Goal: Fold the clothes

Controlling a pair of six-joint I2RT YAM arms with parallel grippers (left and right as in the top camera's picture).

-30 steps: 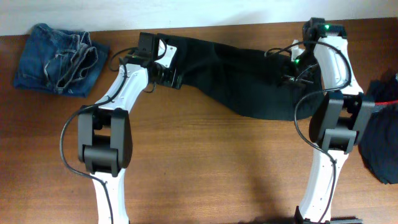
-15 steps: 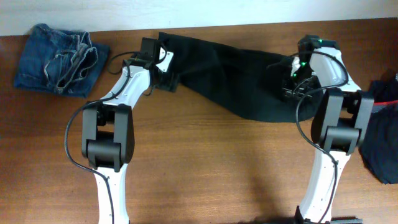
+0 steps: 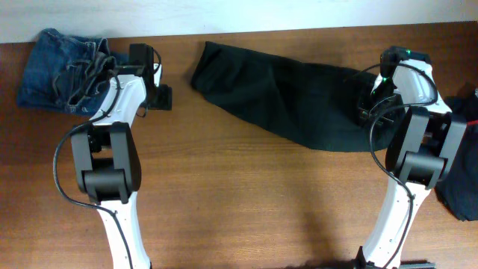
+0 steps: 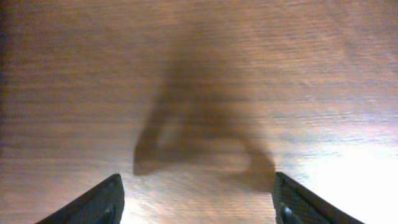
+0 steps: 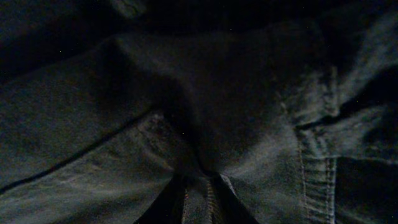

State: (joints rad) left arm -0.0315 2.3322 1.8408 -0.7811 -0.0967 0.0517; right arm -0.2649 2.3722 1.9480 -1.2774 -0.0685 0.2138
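Black trousers [image 3: 284, 93] lie stretched across the far middle of the table, their left end [image 3: 205, 67] lying free. My left gripper [image 3: 161, 97] hangs over bare wood to the left of them. In the left wrist view it [image 4: 197, 182] is open, with only wood between its fingers [image 4: 106, 199]. My right gripper [image 3: 366, 108] is at the trousers' right end. In the right wrist view it [image 5: 198, 194] is part open around a stitched fold of the black fabric [image 5: 205, 124], which fills that view.
Faded blue jeans [image 3: 63, 71] lie bunched at the far left corner, just behind my left arm. A dark garment [image 3: 459, 172] lies at the right edge beside the right arm. Bare wooden table [image 3: 246, 202] spreads in front.
My left gripper, already open, moved away from the trousers' left end and swung left onto bare wood. The right gripper shifted a little to the right, not yet closed on the fabric.
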